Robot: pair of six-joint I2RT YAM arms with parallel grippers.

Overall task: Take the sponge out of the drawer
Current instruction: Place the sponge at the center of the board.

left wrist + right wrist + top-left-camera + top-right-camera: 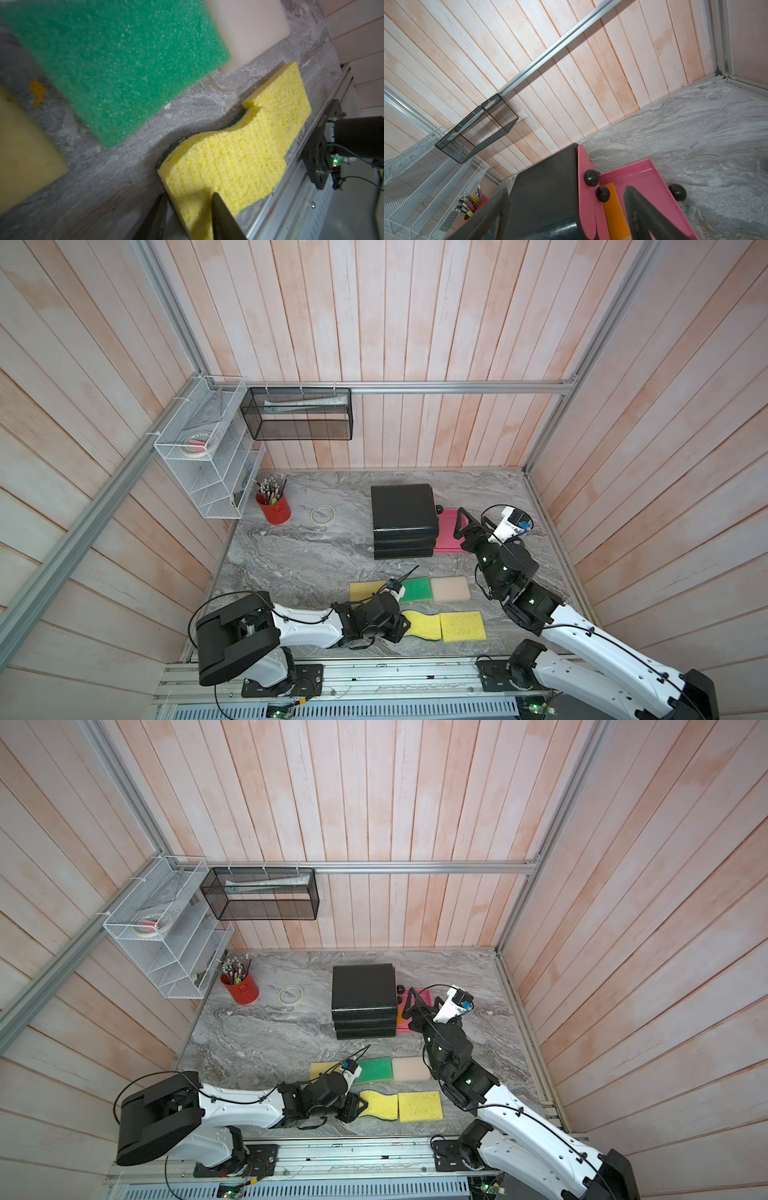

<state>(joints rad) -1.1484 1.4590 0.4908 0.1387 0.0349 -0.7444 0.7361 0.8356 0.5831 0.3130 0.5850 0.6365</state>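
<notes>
Items, left to right:

1. White wire rack (208, 456), fixed to the left wall, with rolls of tape on its top shelf.
2. Black mesh basket (299, 414), hung from the rail on the back wall.
3. Red cup (274, 508), upright on the grey table (299, 556) and full of pens.
4. Ring of tape (312, 515), flat on the table near the cup.
5. Pale yellow sponge (363, 589), flat at the front of the table and partly hidden under the left arm's wrist.
6. Left gripper (188, 194), low over the table. Its jaws stood part-way apart on either side of the near end of the wavy yellow sponge (424, 624), which lay flat and unsquashed.
7. Green sponge (417, 589), just beside the pale yellow one.
8. Black cabinet (403, 510), behind the sponges at mid-table.
9. Cream sponge (451, 588), touching the green one.
10. Square yellow sponge (463, 625), end to end with the wavy one.
11. Pink drawer (448, 531), pulled out from the cabinet's right side, with round black knobs.
12. Orange sponge (614, 209), lying inside the pink drawer against the cabinet side.
13. Right gripper (458, 523), poised over the open drawer with its jaws spread wide and nothing between them.
</notes>
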